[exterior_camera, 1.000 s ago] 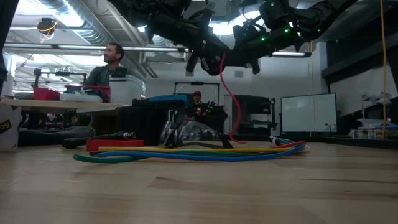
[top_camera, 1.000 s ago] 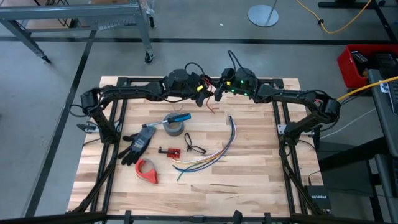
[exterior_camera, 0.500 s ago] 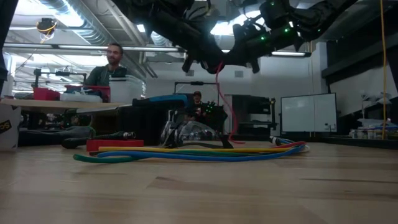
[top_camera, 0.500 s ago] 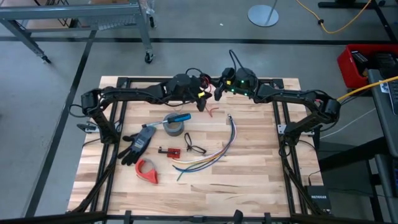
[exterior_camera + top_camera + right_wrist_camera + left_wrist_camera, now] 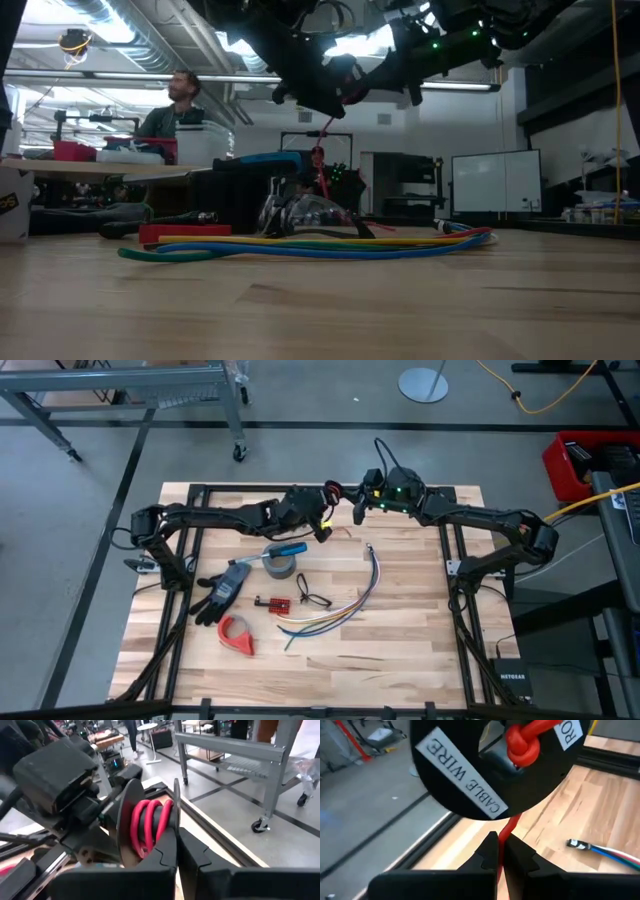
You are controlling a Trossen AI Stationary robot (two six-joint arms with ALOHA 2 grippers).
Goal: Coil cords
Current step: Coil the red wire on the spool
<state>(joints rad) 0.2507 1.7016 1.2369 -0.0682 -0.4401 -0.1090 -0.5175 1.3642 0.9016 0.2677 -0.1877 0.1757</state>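
Winding the red wire (image 5: pixel 148 822) onto a small black spool (image 5: pixel 495 765) labelled "CABLE WIRE", held up in the air over the far edge of the wooden table (image 5: pixel 400 650).

- Step in hand, as I am judging it: mid-coil. A few turns are sitting between the spool's flanges in the right wrist view; a knot of red is showing at the spool's face in the left wrist view.
- Right gripper (image 5: pixel 357 506): I am holding it closed on the spool's rim, fingers pinched together over the flange.
- Left gripper (image 5: pixel 322 524): I am keeping it closed on the free red strand just beside the spool, the wire running between its narrow fingertips (image 5: pixel 487 854).
- Loose tail: in the low view the wire is slanting down from the grippers towards the table (image 5: pixel 325 180); where it ends I cannot tell.
- Next move, as I am reading it: feeding the strand round the spool for another turn, keeping light tension so the laid turns are not slipping off, and re-gripping further down the wire.
- Other stock lying on the table, untouched: multicoloured wire bundle (image 5: pixel 350 605), blue-handled screwdriver (image 5: pixel 285 550), grey tape roll (image 5: pixel 279 567), black glove (image 5: pixel 222 593).
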